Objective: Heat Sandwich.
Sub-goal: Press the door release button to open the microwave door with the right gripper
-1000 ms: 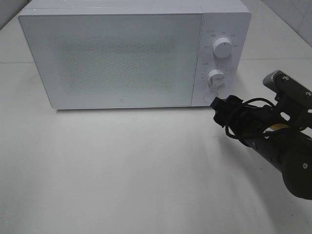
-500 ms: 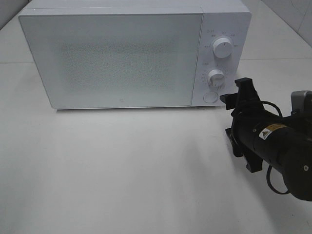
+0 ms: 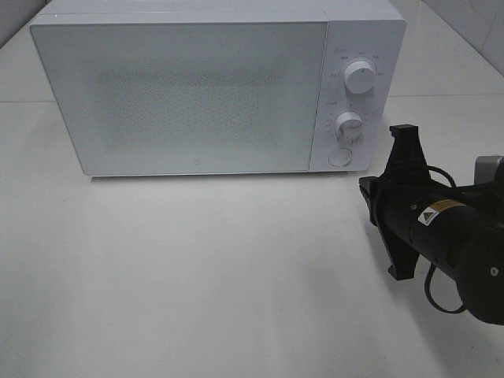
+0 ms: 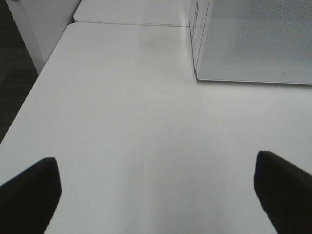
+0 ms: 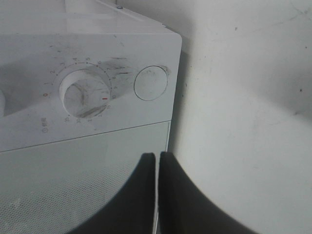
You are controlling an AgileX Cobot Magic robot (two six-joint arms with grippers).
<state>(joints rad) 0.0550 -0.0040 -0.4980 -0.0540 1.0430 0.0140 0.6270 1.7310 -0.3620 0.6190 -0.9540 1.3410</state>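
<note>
Right wrist: right claw clenched, empty, aimed at microwave front, near its round button. Left claw spread wide, empty, over table. Door closed; sandwich unseen, so position and heading can't tell.

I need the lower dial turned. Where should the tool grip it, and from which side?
Grip the lower dial across its round rim, coming straight at the microwave's front: the dial stands out from that face. The right tool is shut, so it likely needs opening.
</note>
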